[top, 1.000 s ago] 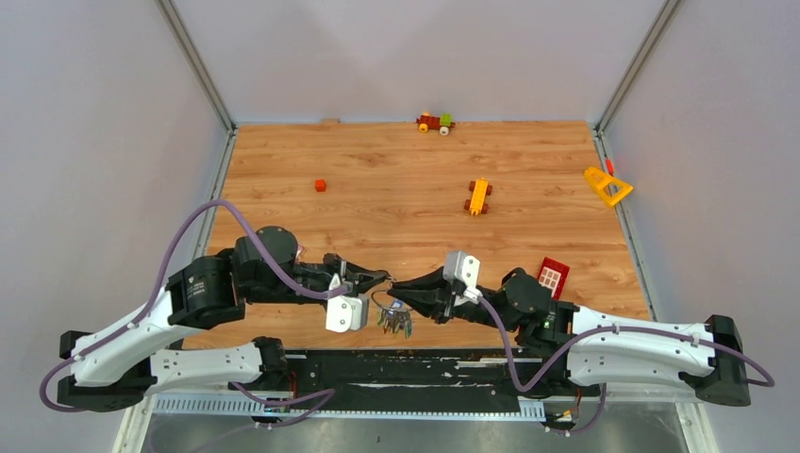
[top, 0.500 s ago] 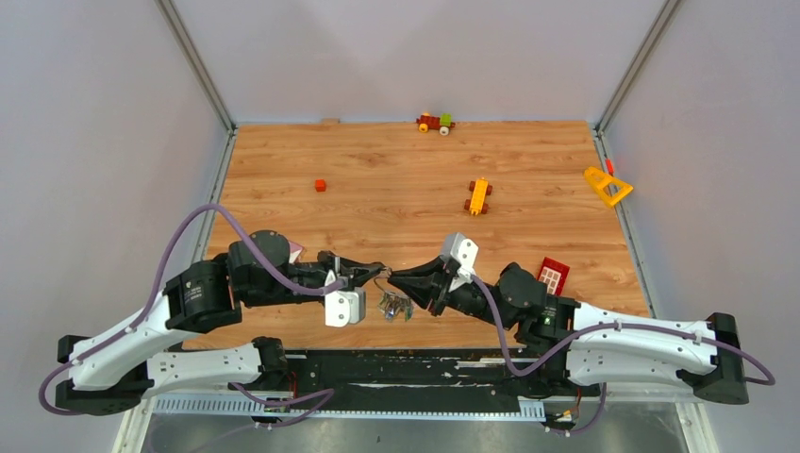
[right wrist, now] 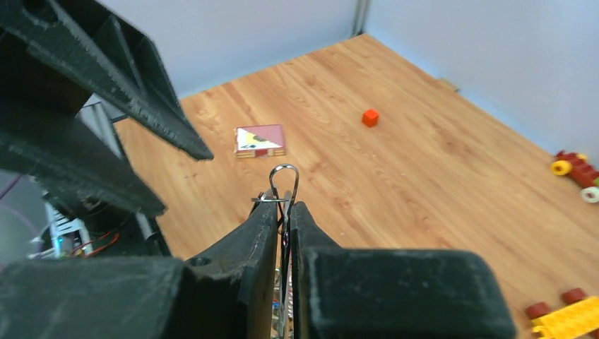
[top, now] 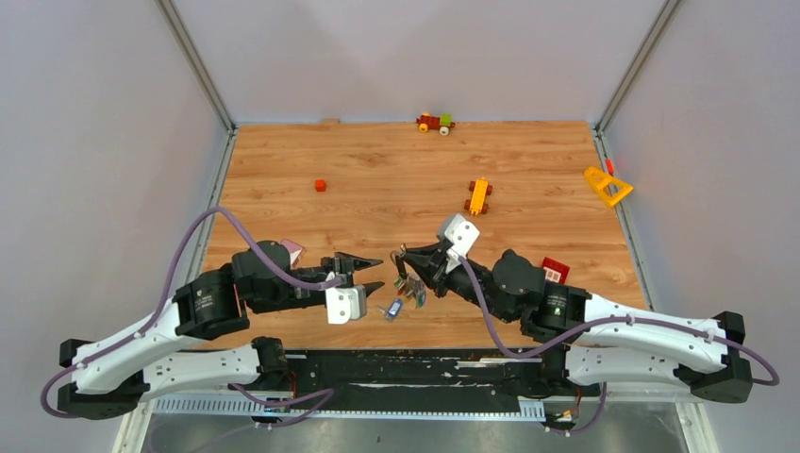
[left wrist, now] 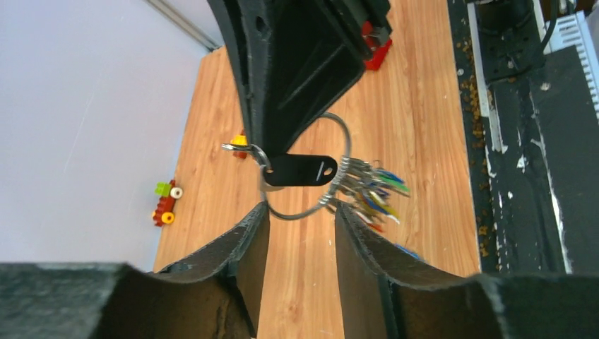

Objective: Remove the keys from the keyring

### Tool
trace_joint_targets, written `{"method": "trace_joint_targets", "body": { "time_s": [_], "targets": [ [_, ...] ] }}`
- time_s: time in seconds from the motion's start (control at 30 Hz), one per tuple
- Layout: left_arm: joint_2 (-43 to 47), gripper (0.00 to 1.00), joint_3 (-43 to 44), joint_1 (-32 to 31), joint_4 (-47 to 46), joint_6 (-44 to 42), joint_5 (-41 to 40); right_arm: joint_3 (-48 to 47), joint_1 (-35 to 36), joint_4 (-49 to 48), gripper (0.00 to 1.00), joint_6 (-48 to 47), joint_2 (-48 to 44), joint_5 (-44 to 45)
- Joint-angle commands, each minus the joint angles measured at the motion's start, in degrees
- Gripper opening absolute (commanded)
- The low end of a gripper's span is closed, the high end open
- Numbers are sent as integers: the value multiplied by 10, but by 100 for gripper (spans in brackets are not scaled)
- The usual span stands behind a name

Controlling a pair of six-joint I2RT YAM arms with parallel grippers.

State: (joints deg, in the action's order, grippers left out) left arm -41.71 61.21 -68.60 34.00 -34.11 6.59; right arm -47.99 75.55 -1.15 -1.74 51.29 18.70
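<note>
R hand (right wrist: 284, 208) clamped on keyring (left wrist: 344, 141), ring face-on to L hand (left wrist: 300, 212); keys (left wrist: 371, 191) hang off it, long axes down. L hand unclenched, ring just ahead.

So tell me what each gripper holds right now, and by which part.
The right gripper pinches the keyring by its wire loop, the keys dangling below. The left gripper is open and holds nothing.

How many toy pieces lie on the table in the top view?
6: toy car, far edge; red cube, left; yellow-brown piece, centre; yellow triangle, right edge; red window piece by right arm; pink tile by left arm. Arms may hide more.
</note>
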Motion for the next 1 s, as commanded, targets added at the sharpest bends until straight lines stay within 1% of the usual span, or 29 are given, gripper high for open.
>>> {"method": "trace_joint_targets", "body": {
  "time_s": [0.0, 0.1, 0.23, 0.27, 0.4, 0.5, 0.57, 0.6, 0.73, 0.97],
  "targets": [
    [32, 49, -39, -1, -96, 59, 14, -90, -1, 66, 0, -110, 18, 62],
    [50, 54, -78, -1, -153, 89, 19, -133, -1, 116, 0, -168, 33, 71],
    [58, 69, -119, -1, -247, 141, 6, -158, 0, 130, 0, -229, 25, 60],
    [58, 70, -128, -1, -266, 152, 3, -160, 0, 129, 0, -239, 21, 58],
    [57, 71, -164, -2, -374, 202, -31, -166, 0, 123, 0, -259, 7, 43],
    [60, 72, -193, -1, -451, 227, -59, -167, 1, 117, 0, -253, 3, 33],
    [58, 73, -205, -1, -492, 240, -64, -167, 1, 109, 0, -248, 2, 28],
    [57, 74, -210, -1, -507, 245, -80, -167, 1, 105, 0, -244, 2, 26],
    [39, 73, -214, -2, -541, 261, -81, -166, 0, 87, 0, -233, 5, 20],
    [1, 67, -208, -1, -551, 265, -80, -160, 1, 63, 0, -209, 1, 1]
  ]
}}
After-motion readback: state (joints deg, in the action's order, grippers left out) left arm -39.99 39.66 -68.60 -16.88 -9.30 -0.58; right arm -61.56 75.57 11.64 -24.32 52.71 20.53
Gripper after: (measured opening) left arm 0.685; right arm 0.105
